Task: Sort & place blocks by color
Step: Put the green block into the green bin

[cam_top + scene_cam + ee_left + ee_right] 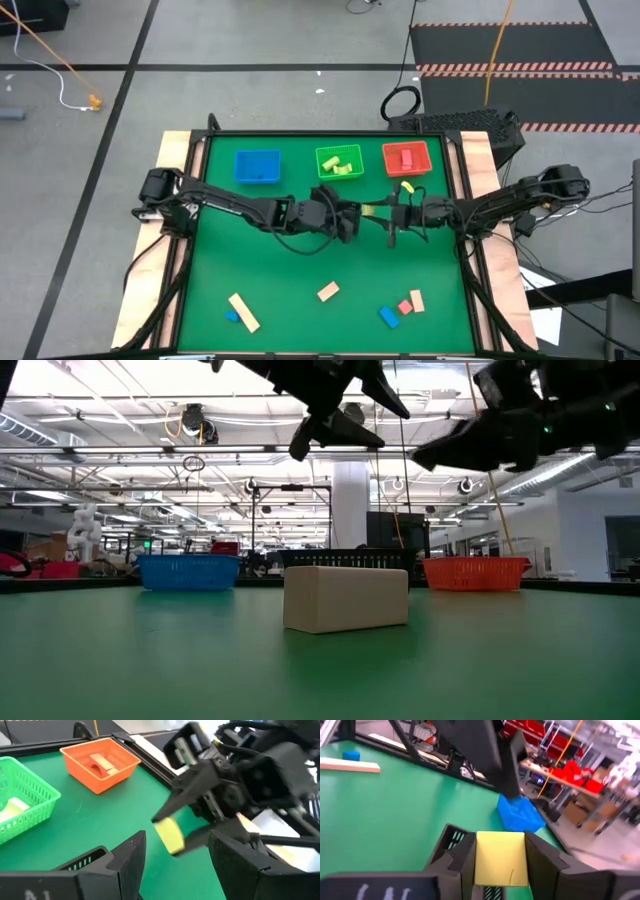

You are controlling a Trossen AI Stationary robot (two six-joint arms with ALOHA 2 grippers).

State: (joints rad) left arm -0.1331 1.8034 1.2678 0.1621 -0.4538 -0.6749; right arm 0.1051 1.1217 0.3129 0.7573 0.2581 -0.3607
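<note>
My right gripper (388, 212) hangs over the middle of the table, shut on a yellow-green block (501, 858). My left gripper (175, 857) is open and faces it at close range. The block (169, 835) shows just ahead of its spread fingers, untouched. The blue tray (257, 166), green tray (339, 162) and red tray (406, 159) stand in a row at the far side. The green tray holds yellow-green pieces and the red tray holds a red one. Loose tan, blue and red blocks lie flat near the near edge, among them a tan bar (243, 312) and a tan block (346, 598). My right gripper pinches the yellow-green block between its two fingers, one on each side face (479, 860). The fingers come in about level from the table's right, pointing left. The block is lifted clear of the table, and its free end (172, 840) sticks out past the fingertips toward the left gripper.
The small yellow thing just in front of the red tray is a tag on my right gripper. A blue block (388, 316), a red block (405, 307) and a tan block (416, 299) cluster near the right near corner. Both arms meet over the bare green mat (300, 270) at the table's centre.
</note>
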